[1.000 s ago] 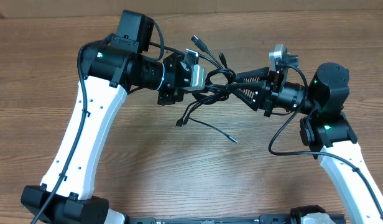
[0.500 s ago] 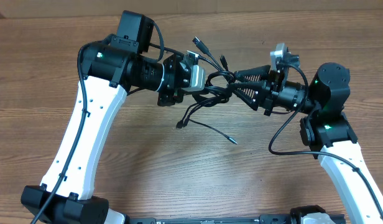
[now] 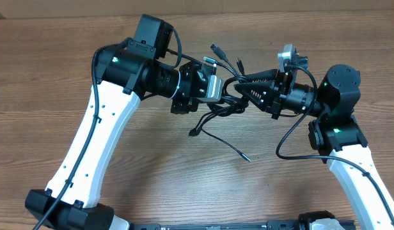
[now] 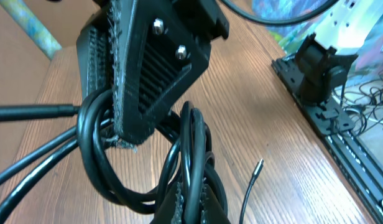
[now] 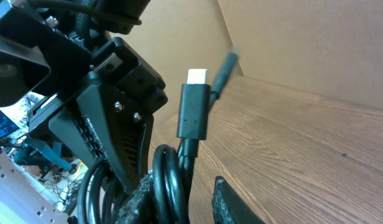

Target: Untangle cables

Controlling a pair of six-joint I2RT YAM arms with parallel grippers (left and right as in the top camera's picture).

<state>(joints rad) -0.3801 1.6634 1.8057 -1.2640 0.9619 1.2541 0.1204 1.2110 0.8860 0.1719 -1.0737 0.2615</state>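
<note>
the cables hang as one knotted clump in mid-air above the table, right in the gap where the two arms meet nose to nose. the left gripper has its fingers pressed together on the clump. from its own wrist camera the black loops run straight down into its closed tips.

the right gripper comes in from the opposite side. its fingers stand apart with one cord loop between them. the loop lies against one pad, and a sliver of daylight shows before the other pad, so i judge it is not pinching anything yet. a plug stands upright just above those fingers.

the knot's long axis runs along the line joining the two wrists, left to right across the table. some loose ends fan up and away on the far side. others droop towards the wood on the near side.

both grippers are practically touching the bundle, so neither is meaningfully nearer. to my eye the next move is for the right fingers to open and the bundle to drop to the table.
</note>
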